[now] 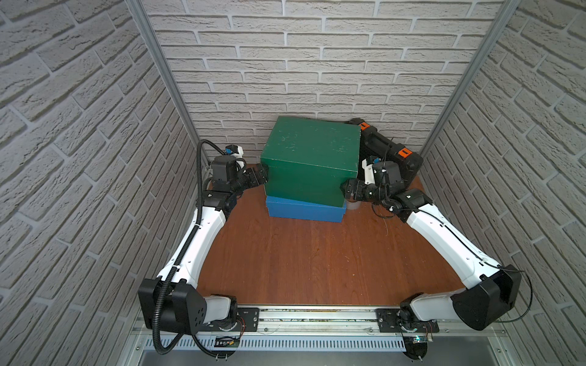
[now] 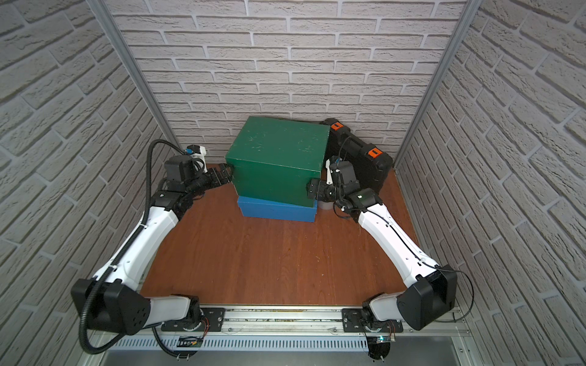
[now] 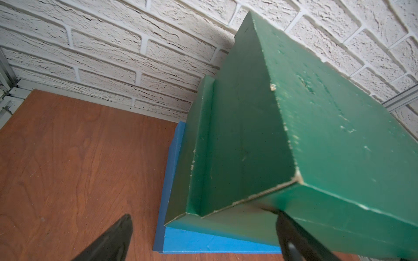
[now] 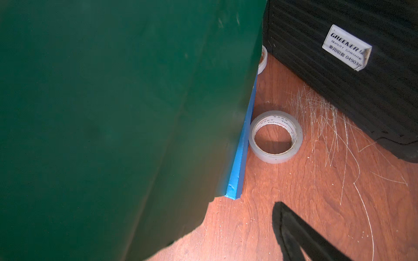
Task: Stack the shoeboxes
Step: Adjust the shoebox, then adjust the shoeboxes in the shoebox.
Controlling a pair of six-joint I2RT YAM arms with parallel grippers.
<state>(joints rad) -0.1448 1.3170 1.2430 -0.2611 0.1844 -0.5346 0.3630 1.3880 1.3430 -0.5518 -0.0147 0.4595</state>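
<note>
The left gripper (image 1: 261,177), jaws spread wide, touches the top green shoebox (image 1: 312,149) at centre frame. The right gripper (image 1: 345,189), equally wide, meets its opposite side.

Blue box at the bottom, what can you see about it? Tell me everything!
The blue box is bright blue, cardboard by its look, a low rectangle lying flat on the wooden table. It is the bottom of the stack: a green box sits on it, turned slightly, so blue edges peek out. A tape roll lies close beside it; touching or not, I cannot tell.
</note>
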